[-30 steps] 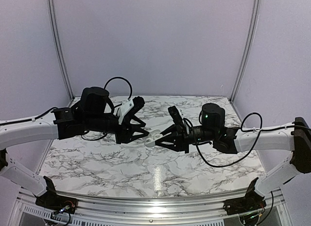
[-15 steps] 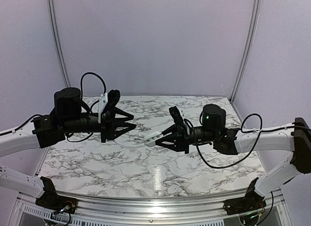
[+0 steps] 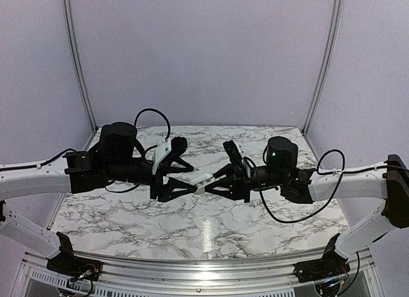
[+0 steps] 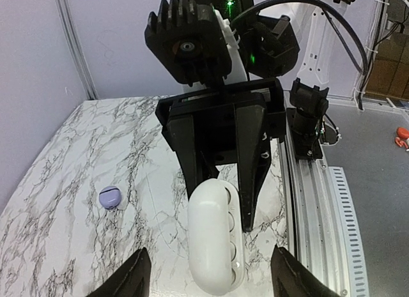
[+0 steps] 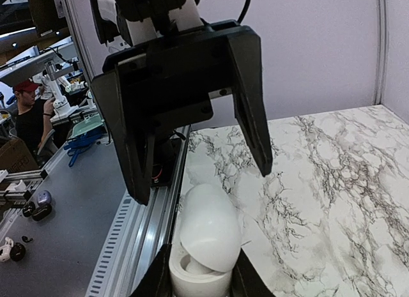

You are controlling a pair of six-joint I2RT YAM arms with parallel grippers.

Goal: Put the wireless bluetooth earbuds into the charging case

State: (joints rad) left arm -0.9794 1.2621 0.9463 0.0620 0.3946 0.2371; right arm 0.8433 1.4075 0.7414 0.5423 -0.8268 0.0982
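- While the left gripper (image 3: 190, 181) is hovering with its claw spread wide and empty, the white charging case (image 4: 216, 239) is sitting just ahead of it in mid-air, between the two open fingers. The fingers do not appear to be touching it.
- Judging by its glossy, rounded shell, the case is probably hard, light and slippery. Its lid is standing open, and the hinge is likely the weak point, so the base is the safer place to hold.
- Beyond it, one tiny lilac earbud (image 4: 110, 196) is lying on the marble table (image 4: 64, 156), well apart from the case. In the left wrist view it is at about ten o'clock from the case.
- Being so small, smooth and pebble-like, the bud is probably very light and apt to squirt out of a pinch. It likely wants a gentle fingertip grip across its widest part.
- Whether a bud is already resting inside the case cannot be told.
- Nearer than the bud, the right gripper (image 5: 203, 276) is clamping the base of the case from both sides and holding it up.
- Seen from overhead, the arms are reaching almost level toward each other. The left is coming in from nine o'clock and the right from three o'clock, fingertips facing over the table's middle.
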